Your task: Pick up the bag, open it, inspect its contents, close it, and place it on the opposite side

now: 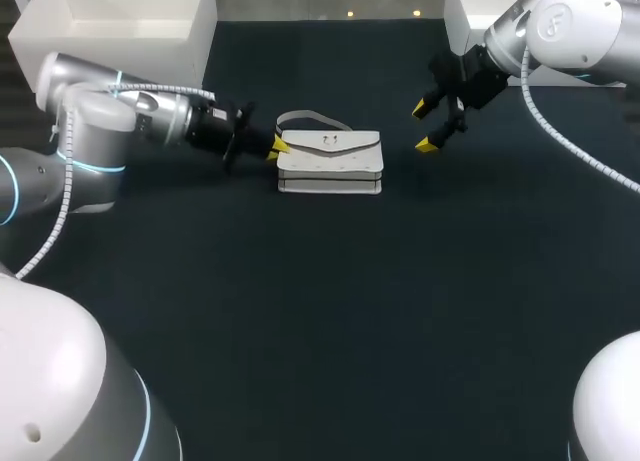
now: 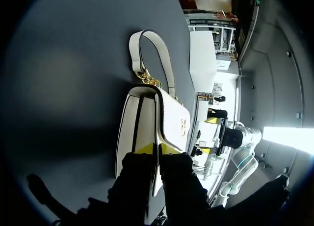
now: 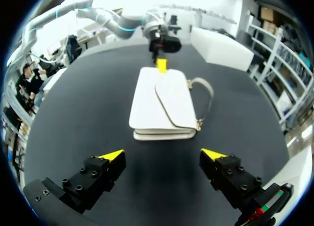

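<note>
A white handbag (image 1: 330, 161) lies flat on the dark table, its flap on top and its strap (image 1: 310, 118) looped behind it. My left gripper (image 1: 277, 146) is at the bag's left end. In the left wrist view its yellow tips sit close together, and the gripper (image 2: 156, 148) is shut on the edge of the bag's front panel. My right gripper (image 1: 425, 127) hangs open above the table, to the right of the bag and apart from it. In the right wrist view the bag (image 3: 162, 103) lies ahead of the open fingers (image 3: 112, 156), with the left gripper (image 3: 161, 64) at its far end.
White boxes stand at the back left (image 1: 130, 21) and back right (image 1: 470, 11) of the table. Dark tabletop (image 1: 330, 321) stretches in front of the bag and to both sides.
</note>
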Tool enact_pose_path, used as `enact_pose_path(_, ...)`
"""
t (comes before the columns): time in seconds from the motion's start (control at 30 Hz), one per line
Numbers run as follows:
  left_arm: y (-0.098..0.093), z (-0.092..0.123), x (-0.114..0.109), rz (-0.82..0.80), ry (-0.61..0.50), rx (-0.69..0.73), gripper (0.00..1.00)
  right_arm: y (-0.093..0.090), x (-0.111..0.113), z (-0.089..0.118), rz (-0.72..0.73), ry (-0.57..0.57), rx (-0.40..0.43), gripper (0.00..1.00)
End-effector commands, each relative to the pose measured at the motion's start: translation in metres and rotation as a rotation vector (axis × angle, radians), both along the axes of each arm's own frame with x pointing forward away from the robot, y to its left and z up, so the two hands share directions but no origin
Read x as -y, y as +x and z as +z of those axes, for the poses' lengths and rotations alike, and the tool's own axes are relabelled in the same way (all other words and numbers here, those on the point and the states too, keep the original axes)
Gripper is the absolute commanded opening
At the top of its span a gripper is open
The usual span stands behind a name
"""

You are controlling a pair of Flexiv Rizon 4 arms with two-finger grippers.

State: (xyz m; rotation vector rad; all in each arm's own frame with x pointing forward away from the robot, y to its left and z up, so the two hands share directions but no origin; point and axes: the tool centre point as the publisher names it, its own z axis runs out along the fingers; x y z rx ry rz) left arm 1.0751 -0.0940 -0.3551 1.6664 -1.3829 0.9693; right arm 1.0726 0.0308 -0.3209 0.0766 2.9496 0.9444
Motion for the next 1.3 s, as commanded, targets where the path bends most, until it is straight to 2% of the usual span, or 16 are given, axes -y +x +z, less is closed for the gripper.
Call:
enact_pose_path(0.03, 0.011, -0.004, 0.011, -0.004, -0.009, 0.002, 0.00, 0.001, 0.000, -0.001, 0.002, 0.002, -0.001, 1.00)
enact_pose_path(0.3, 0.017, -0.001, 0.017, -0.041, -0.025, -0.008, 0.00, 0.001, 0.000, -0.001, 0.002, 0.002, -0.001, 1.00)
enact_pose_path(0.9, 0.025, -0.004, 0.014, -0.078, -0.023, -0.017, 0.00, 0.001, 0.000, -0.001, 0.002, 0.002, -0.001, 1.00)
enact_pose_path(0.93, 0.025, -0.004, 0.014, -0.078, -0.024, -0.017, 0.16, 0.001, 0.000, -0.001, 0.002, 0.002, -0.001, 1.00)
enact_pose_path(0.97, 0.025, -0.003, 0.013, -0.077, -0.026, -0.016, 0.38, 0.001, 0.000, -0.001, 0.002, 0.002, -0.001, 1.00)
enact_pose_path(1.0, 0.024, -0.001, 0.012, -0.076, -0.028, -0.015, 0.49, 0.001, 0.000, -0.001, 0.002, 0.002, -0.001, 1.00)
enact_pose_path(1.03, 0.022, 0.000, 0.011, -0.077, -0.028, -0.009, 0.70, 0.001, 0.000, -0.001, 0.002, 0.002, -0.001, 1.00)
enact_pose_path(1.07, 0.021, 0.002, 0.009, -0.076, -0.028, -0.005, 0.96, 0.001, 0.000, -0.001, 0.002, 0.002, -0.001, 1.00)
enact_pose_path(1.1, 0.019, 0.005, 0.008, -0.079, -0.028, 0.002, 1.00, 0.001, 0.000, -0.001, 0.002, 0.002, -0.001, 1.00)
enact_pose_path(1.3, 0.007, 0.024, -0.007, -0.074, -0.033, 0.063, 1.00, 0.001, 0.000, -0.001, 0.002, 0.002, -0.001, 1.00)
